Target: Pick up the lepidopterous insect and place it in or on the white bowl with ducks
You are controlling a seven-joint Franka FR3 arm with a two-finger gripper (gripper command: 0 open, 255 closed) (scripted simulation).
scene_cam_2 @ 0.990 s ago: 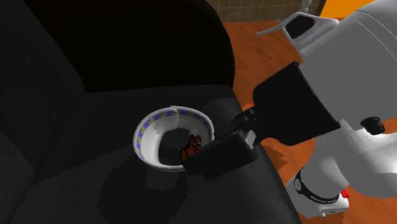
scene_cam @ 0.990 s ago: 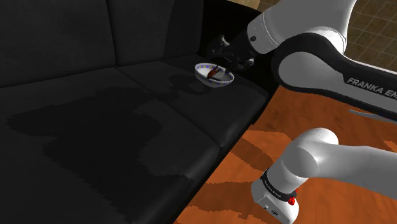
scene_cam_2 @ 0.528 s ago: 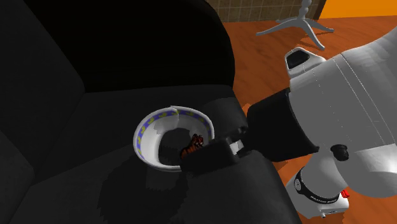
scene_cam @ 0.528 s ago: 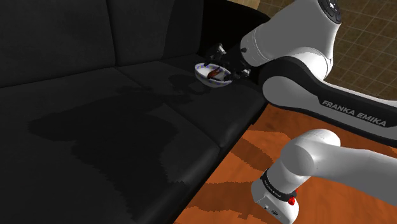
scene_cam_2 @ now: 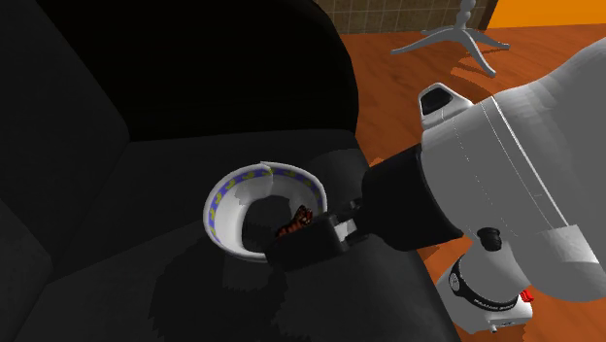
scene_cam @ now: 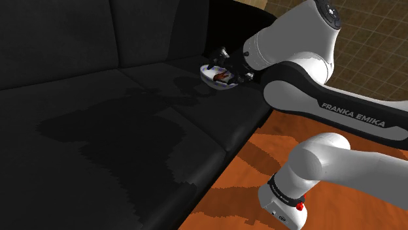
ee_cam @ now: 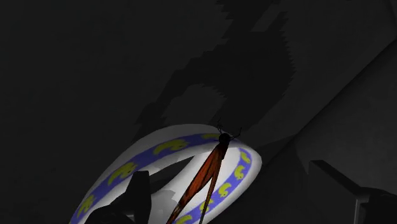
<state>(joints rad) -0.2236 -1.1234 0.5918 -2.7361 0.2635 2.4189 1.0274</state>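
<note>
Jaws stand wide apart over the bowl [ee_cam: 159, 147]; the butterfly [ee_cam: 210, 170] between them seemingly untouched.

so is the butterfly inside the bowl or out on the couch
inside: in the second exterior view the orange butterfly lies within the blue-banded rim of the white bowl, low against its inner wall

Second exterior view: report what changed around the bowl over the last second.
The end effector slid toward that view's left and slightly down, closer over the bowl, as the white arm swung in behind it. The orange butterfly stayed in the bowl, and the bowl stayed put on the black sofa. No grasp or release shows.
</note>
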